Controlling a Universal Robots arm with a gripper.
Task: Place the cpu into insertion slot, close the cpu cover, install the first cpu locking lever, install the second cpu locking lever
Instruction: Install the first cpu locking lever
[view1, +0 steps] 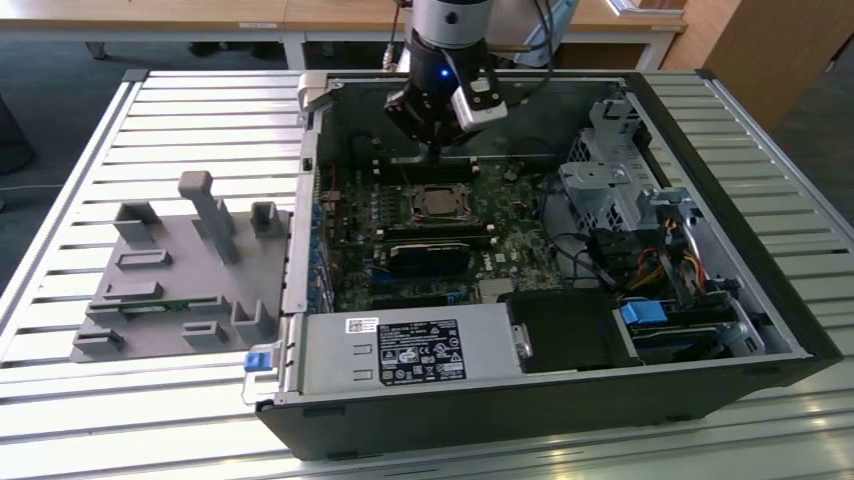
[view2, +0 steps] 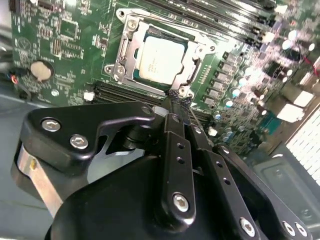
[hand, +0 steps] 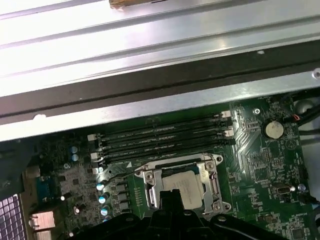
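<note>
Slatted table; cpu inside insertion slot

The arm is pale silver, black at the wrist, with a small blue light and a white box mounted alongside. The gripper has black links dotted with silver screws.

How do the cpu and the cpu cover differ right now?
The cpu is a solid pale square; the cpu cover is a metal frame with a cut-out middle. The cpu sits inside the opening; the cpu cover lies around it. Both are silvery and lie flat.
</note>
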